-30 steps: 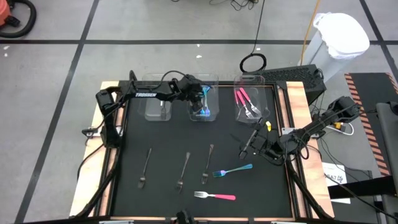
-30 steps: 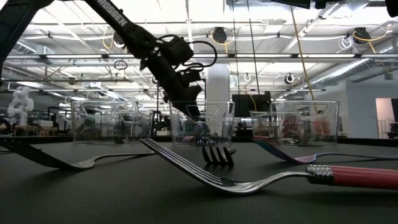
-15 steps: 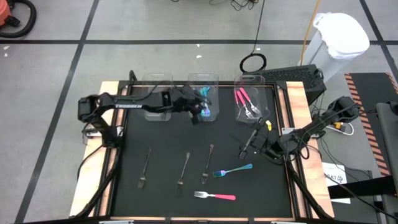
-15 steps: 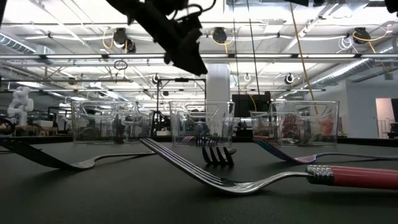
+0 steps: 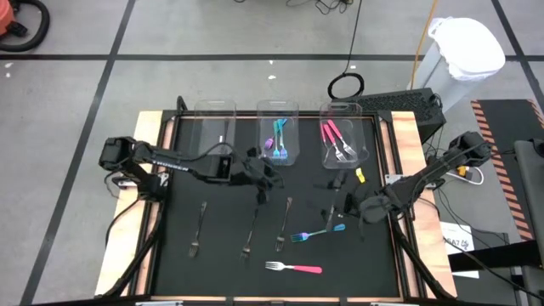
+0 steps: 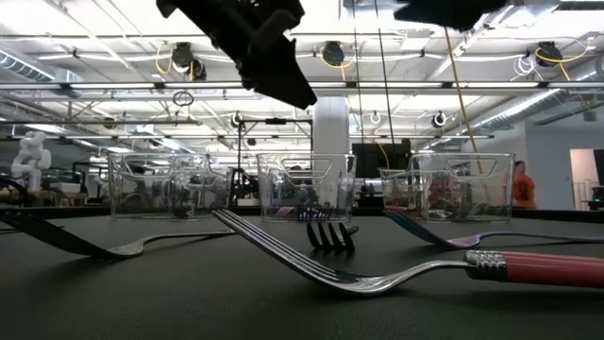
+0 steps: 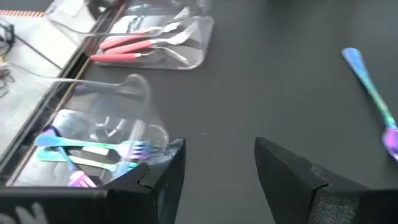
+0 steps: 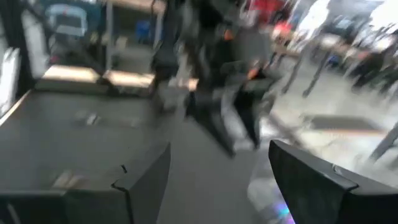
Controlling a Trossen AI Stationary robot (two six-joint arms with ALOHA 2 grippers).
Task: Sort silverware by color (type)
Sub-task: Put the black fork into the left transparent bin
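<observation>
Left gripper (image 5: 260,174), fingers spread and empty, hovers just short of the clear bin (image 5: 278,143) of blue forks; right gripper (image 5: 333,214) — spread — sits over the loose blue-handled fork (image 5: 316,232), presumably to pick it.

Two black jointed arms (image 5: 183,161) with white lettering, trailing cables, and wedge-shaped fingers (image 7: 292,171).

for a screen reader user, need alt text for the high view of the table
Overhead view of a black table: the left claw, open and empty, hovers near three dark forks, while the right claw hangs open over a blue fork. A pink fork lies nearer; three clear bins line the far edge.
</observation>
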